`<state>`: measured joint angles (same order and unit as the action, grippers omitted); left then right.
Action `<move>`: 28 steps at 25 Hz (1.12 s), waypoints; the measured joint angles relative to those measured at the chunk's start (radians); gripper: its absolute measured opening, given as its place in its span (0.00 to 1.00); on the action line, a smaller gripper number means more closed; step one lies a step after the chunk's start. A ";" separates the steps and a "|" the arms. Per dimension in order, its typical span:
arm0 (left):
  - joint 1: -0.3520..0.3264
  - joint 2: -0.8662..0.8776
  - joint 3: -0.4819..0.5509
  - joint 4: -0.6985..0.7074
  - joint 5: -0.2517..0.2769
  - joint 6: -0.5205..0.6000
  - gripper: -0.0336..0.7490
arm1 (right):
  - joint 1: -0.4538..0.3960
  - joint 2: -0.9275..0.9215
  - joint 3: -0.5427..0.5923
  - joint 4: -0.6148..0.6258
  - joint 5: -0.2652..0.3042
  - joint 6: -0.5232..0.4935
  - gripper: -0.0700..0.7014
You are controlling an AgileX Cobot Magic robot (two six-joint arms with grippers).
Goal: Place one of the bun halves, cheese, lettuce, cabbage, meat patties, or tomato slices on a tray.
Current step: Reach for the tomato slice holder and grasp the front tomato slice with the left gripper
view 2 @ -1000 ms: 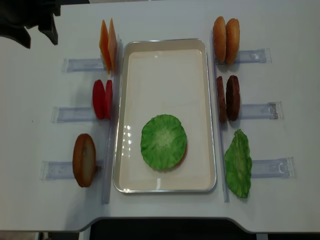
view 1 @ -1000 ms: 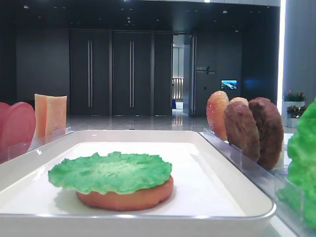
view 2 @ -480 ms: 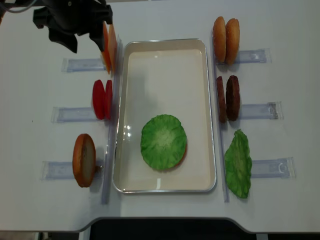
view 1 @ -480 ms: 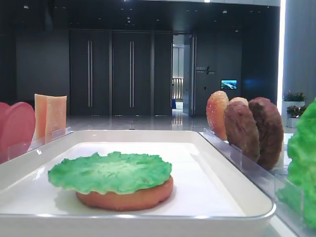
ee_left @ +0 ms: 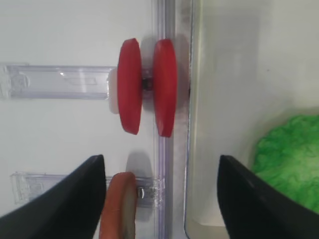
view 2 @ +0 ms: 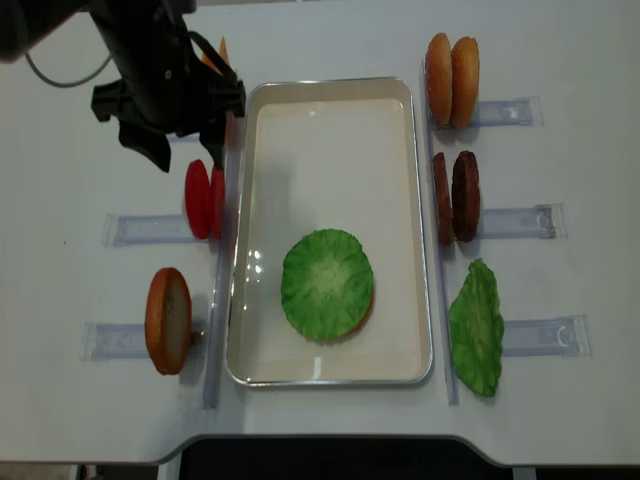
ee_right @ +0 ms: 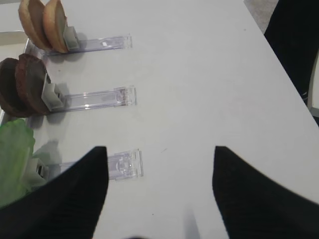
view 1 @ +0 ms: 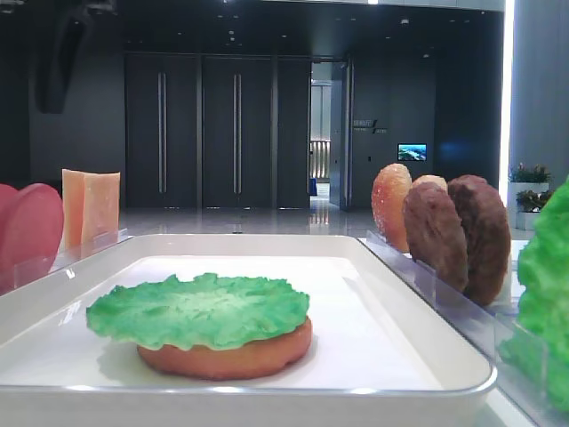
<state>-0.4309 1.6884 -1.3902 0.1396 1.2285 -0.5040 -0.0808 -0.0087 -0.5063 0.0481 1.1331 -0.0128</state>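
Left gripper (view 2: 185,150) hangs above the left side of the table (view 2: 60,250), just over the two tomato slices (view 2: 204,198), fingers spread wide and holding nothing. In the left wrist view the slices stand on edge, side by side in a clear rack (ee_left: 55,82), between the two dark fingers (ee_left: 65,199); no contact visible. The arm hides most of the cheese (view 2: 222,48) near the tray's far left corner; the low front view shows two pale orange slabs upright there.

White tray (view 2: 330,110) lies along the middle of the table. In its near half sits one bun half (view 1: 227,356), flat, with a round lettuce leaf (view 2: 327,283) lying on top of it.

Another bun half (view 2: 168,320) stands on edge in a rack beside the tray's near left corner.

Right of the tray: two bun halves (view 2: 451,80) upright at the far corner, two meat patties (view 2: 455,196) upright at mid-length, a second lettuce leaf (view 2: 476,327) by the near right corner.

Right gripper (ee_right: 159,194) hovers over bare table close to the right edge, beside the lettuce rack; fingers wide apart, empty
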 joint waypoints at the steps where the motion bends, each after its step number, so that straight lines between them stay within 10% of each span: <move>1: 0.000 0.000 0.010 0.006 0.000 0.000 0.73 | 0.000 0.000 0.000 0.000 0.000 0.000 0.65; 28: 0.000 0.141 0.017 0.019 -0.126 -0.036 0.73 | 0.000 0.000 0.000 0.000 0.000 0.000 0.65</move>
<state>-0.4309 1.8295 -1.3730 0.1588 1.1029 -0.5404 -0.0808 -0.0087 -0.5063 0.0481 1.1331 -0.0128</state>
